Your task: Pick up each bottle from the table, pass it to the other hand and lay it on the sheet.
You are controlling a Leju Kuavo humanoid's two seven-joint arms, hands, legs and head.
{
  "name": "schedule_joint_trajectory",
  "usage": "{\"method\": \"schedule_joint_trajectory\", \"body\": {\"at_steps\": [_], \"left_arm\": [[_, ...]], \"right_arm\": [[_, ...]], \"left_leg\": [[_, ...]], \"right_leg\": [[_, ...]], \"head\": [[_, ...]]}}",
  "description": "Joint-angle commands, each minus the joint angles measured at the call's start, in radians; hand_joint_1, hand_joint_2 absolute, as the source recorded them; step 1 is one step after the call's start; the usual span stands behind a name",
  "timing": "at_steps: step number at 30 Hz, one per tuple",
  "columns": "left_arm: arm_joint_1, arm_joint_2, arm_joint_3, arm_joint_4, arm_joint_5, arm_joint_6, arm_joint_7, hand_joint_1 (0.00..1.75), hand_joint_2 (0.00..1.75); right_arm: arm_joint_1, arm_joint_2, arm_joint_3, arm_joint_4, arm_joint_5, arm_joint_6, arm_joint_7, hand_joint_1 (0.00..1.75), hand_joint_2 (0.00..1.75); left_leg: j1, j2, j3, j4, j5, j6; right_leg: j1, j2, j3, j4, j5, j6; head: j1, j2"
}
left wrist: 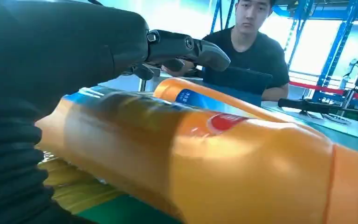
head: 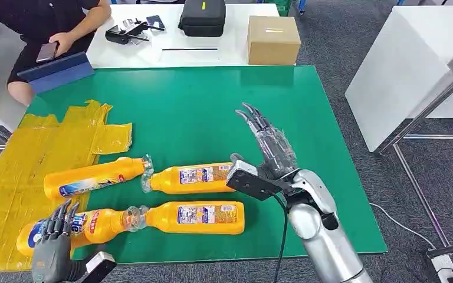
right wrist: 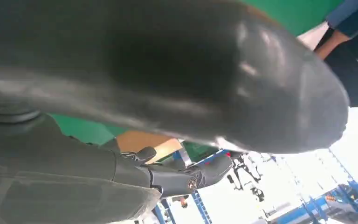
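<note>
Four orange bottles lie on their sides on the green table (head: 212, 106). Landmark: the yellow sheet (head: 12, 177) at the table's left edge. Two bottles (head: 94, 177) (head: 74, 229) overlap the sheet; two more (head: 191, 178) (head: 197, 217) lie just right of it. The left hand (head: 56, 236), fingers spread, rests over the nearer sheet bottle without gripping. The right hand (head: 268, 144) hovers beyond, fingers extended, empty.
</note>
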Motion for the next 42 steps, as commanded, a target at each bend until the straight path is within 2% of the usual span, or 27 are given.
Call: {"method": "schedule_joint_trajectory", "body": {"at_steps": [1, 9, 19, 23, 26, 30, 32, 35, 40, 41, 42], "left_arm": [[0.014, 0.041, -0.014, 0.047, 0.022, -0.008, -0.010, 0.00, 0.00], [0.013, 0.040, -0.012, 0.045, 0.061, -0.008, -0.025, 0.00, 0.00], [0.048, 0.026, 0.076, -0.074, 0.337, -0.108, -0.127, 0.00, 0.00], [0.068, -0.005, 0.135, -0.154, 0.477, -0.184, -0.199, 0.00, 0.00], [0.077, -0.070, 0.206, -0.260, 0.628, -0.271, -0.271, 0.00, 0.00], [0.076, -0.091, 0.262, -0.380, 0.964, -0.378, -0.277, 0.00, 0.00], [0.071, -0.093, 0.280, -0.399, 1.019, -0.397, -0.277, 0.00, 0.00], [0.048, -0.124, 0.348, -0.448, 1.210, -0.519, -0.277, 0.00, 0.00], [0.032, -0.153, 0.319, -0.482, 1.165, -0.540, -0.277, 0.00, 0.00], [0.034, -0.152, 0.291, -0.475, 1.146, -0.530, -0.277, 0.00, 0.00], [0.034, -0.152, 0.291, -0.475, 1.146, -0.530, -0.277, 0.00, 0.00]], "right_arm": [[-0.032, -0.037, 0.049, 0.074, -0.012, -0.009, -0.002, 0.00, 0.00], [-0.031, -0.044, 0.054, 0.075, -0.017, -0.011, 0.000, 0.00, 0.00], [-0.020, -0.060, 0.060, 0.078, -0.025, -0.016, 0.004, 0.00, 0.00], [0.000, -0.091, 0.063, 0.075, -0.042, -0.030, 0.001, 0.00, 0.00], [0.035, -0.117, 0.078, 0.070, -0.046, -0.043, -0.009, 0.00, 0.00], [0.054, -0.126, 0.101, 0.074, -0.031, -0.055, -0.002, 0.00, 0.00], [0.053, -0.128, 0.109, 0.086, -0.020, -0.062, 0.003, 0.00, 0.00], [0.043, -0.127, 0.138, 0.142, 0.007, -0.069, 0.015, 0.00, 0.00], [0.060, -0.101, 0.154, 0.146, 0.030, -0.076, 0.028, 0.00, 0.00], [0.061, -0.089, 0.161, 0.144, 0.043, -0.069, 0.035, 0.00, 1.75], [0.061, -0.089, 0.161, 0.144, 0.043, -0.069, 0.035, 0.00, 1.75]], "left_leg": [[0.000, 0.002, 0.002, -0.001, 0.000, -0.002], [0.000, 0.002, 0.004, -0.001, -0.001, -0.003], [0.001, 0.004, 0.005, 0.000, -0.002, -0.004], [0.001, 0.003, 0.004, 0.000, -0.002, -0.003], [0.002, 0.003, 0.004, 0.001, -0.002, -0.003], [0.002, 0.002, 0.004, 0.001, -0.003, -0.003], [0.002, 0.002, 0.002, 0.000, -0.001, -0.002], [0.002, 0.003, 0.003, 0.001, -0.002, -0.003], [0.002, 0.002, 0.004, 0.000, -0.001, -0.003], [0.002, 0.001, 0.003, 0.000, -0.001, -0.003], [0.001, 0.001, 0.004, 0.000, -0.001, -0.003]], "right_leg": [[0.000, 0.001, 0.002, -0.001, 0.000, -0.001], [0.000, 0.001, 0.003, -0.001, 0.000, -0.001], [0.001, 0.002, 0.004, -0.001, -0.001, -0.002], [0.001, 0.001, 0.004, -0.001, -0.001, -0.002], [0.001, 0.001, 0.004, -0.001, -0.001, -0.001], [0.002, 0.001, 0.004, -0.001, -0.001, -0.001], [0.002, 0.001, 0.002, -0.001, 0.000, -0.001], [0.002, 0.002, 0.003, -0.001, 0.000, -0.002], [0.001, 0.001, 0.004, -0.001, 0.000, -0.002], [0.001, 0.000, 0.003, -0.001, 0.000, -0.001], [0.001, 0.000, 0.003, -0.001, 0.000, -0.001]], "head": [[0.000, 0.000], [0.000, 0.000], [0.000, 0.000], [0.000, 0.000], [0.000, 0.000], [0.000, 0.000], [0.000, 0.000], [0.000, 0.000], [0.000, 0.000], [0.000, 0.000], [0.000, 0.000]]}}
